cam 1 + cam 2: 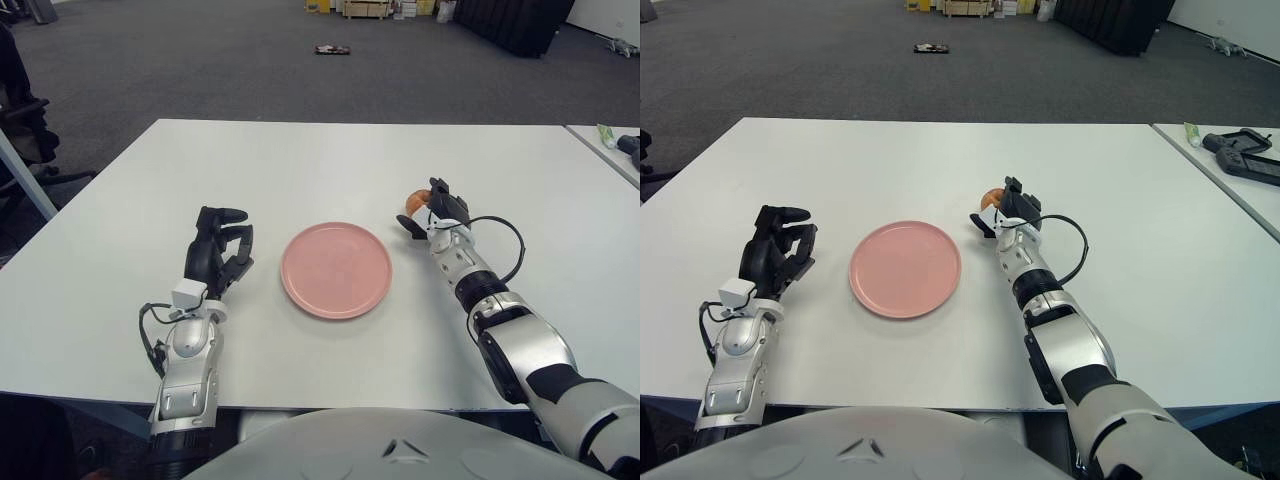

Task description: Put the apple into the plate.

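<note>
The small round orange-red apple (415, 199) sits at the right robot hand (436, 208), to the right of the round flat pink plate (336, 269) and clear of its rim; it is not in the plate. The black fingers (1012, 200) of the right robot hand are spread open beside the apple, partly covering it, so mostly its left portion is visible beside them. It cannot be determined whether the apple touches the white rectangular counter (330, 165) or is lifted slightly above it. The right forearm extends from the lower right corner of the view diagonally up to the hand, with a black cable (505, 238) looping beside the wrist. The pink plate lies flat on the counter near its front centre and holds nothing. The left robot hand (216, 255) shows to the left of the plate, just apart from its rim, with its black fingers curled inward and gripping nothing; its silver forearm runs down to the front edge of the counter. A second counter (1230, 155) stands at the far right, separated by a narrow gap, carrying a dark handheld device (1243, 154) and a small green-and-white tube (1193, 133). Beyond the counters lies grey carpeted floor (200, 50), with a small dark flat object (332, 48) on it.
</note>
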Robot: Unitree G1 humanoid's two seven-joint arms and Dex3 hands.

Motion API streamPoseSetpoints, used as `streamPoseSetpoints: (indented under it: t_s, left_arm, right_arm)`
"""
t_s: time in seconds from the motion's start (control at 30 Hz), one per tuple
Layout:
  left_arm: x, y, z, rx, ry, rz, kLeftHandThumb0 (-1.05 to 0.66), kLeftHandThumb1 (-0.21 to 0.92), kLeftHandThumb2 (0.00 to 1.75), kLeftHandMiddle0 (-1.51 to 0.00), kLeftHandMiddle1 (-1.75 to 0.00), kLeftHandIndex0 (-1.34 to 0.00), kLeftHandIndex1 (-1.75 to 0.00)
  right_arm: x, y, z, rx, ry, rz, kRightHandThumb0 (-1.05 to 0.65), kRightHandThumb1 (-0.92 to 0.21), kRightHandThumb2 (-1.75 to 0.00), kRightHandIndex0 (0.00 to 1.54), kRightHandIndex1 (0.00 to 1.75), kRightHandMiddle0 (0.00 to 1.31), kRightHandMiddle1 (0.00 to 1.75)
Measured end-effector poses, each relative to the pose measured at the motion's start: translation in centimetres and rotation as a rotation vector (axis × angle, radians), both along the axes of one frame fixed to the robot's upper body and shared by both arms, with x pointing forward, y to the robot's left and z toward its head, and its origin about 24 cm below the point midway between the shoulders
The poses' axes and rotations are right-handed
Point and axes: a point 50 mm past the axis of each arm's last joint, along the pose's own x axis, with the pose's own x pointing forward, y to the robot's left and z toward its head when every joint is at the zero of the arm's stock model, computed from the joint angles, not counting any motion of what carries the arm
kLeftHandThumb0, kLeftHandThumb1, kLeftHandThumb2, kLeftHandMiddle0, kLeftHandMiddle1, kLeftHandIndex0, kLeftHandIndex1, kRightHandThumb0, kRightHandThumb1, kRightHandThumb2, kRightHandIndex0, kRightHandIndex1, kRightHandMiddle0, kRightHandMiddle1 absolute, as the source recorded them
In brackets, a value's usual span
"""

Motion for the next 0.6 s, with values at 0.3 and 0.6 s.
streamPoseSetpoints:
  t_s: [0.3, 0.6]
  left_arm:
    - [-0.24, 0.35, -0.04, 0.006, 0.002, 0.025, -0.35, 0.92, 0.53, -0.42, -1.49, -0.2, -1.75]
    - [-0.28, 0.36, 0.08, 0.009, -0.02, 0.03, -0.35, 0.92, 0.53, -0.43, -1.48, -0.2, -1.75]
  right_arm:
    - [-0.04, -0.01, -0.14, 0.017, -0.021, -0.006, -0.65, -0.51, -0.92, 0.0, 0.71, 0.0, 0.7]
    - [-0.11, -0.01, -0.27, 0.02, -0.032, -0.021, -0.58, -0.44, -1.06, 0.01, 1.26, 0.0, 1.25]
